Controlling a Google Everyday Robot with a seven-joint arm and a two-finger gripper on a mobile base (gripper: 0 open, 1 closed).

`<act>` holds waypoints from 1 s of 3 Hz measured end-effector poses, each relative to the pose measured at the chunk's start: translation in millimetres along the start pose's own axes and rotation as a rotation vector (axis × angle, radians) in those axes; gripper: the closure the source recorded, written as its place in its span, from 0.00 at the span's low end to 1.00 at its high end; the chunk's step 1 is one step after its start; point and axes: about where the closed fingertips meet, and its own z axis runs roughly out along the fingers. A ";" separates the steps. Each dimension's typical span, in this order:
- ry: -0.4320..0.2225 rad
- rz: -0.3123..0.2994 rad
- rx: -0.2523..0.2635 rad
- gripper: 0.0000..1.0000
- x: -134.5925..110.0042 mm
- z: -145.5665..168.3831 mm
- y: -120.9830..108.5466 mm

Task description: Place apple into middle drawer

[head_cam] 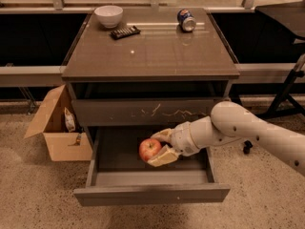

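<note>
Apple (149, 149) is held low w/in open middle drawer (152, 194) by gripper (160, 147), fingers (163, 157) clamped on it; release & withdrawal are left.

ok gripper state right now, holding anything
gripper: shut on the apple, down inside the open middle drawer.

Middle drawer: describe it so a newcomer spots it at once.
Find the brown cabinet. Below its scratched drawer front, the middle drawer stands pulled open, the hand holding the apple in it. Unlike its neighbour, its front is plain.
</note>
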 end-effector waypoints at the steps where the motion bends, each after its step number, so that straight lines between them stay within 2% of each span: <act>1: 0.000 0.000 0.000 1.00 0.0 0.0 0.0; 2: 0.030 0.009 0.001 1.00 12.0 7.1 0.7; 3: 0.058 0.026 0.013 1.00 34.7 15.4 -0.5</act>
